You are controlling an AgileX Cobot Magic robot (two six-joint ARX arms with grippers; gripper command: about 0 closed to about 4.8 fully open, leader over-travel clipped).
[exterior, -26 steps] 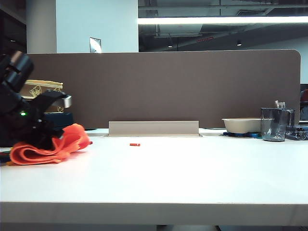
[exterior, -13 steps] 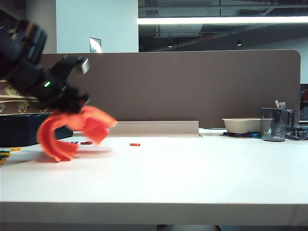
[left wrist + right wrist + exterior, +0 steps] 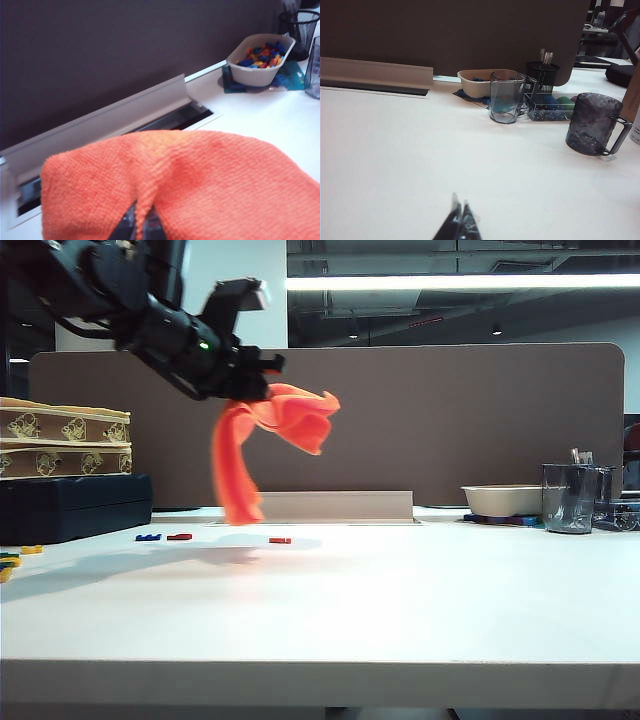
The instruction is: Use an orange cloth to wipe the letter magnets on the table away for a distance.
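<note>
I had the left gripper (image 3: 250,375) up in the air at the left, clamped on one bunched edge of the cloth (image 3: 262,440), which hung clear of the table (image 3: 400,600). The cloth drooped in a long limp tail with a loose flap out to the right, so I judged it light, soft and floppy; pinched at one edge it would trail and fold rather than push. In the left wrist view it draped over the fingers and hid all but their tips. A wider hold, or pressing a folded pad flat, would likely sweep better. The magnets (image 3: 280,540) lay on the table below and left of the tail, red and blue ones far back. The right gripper (image 3: 459,223) sat low at the right, jaws together, holding nothing.
</note>
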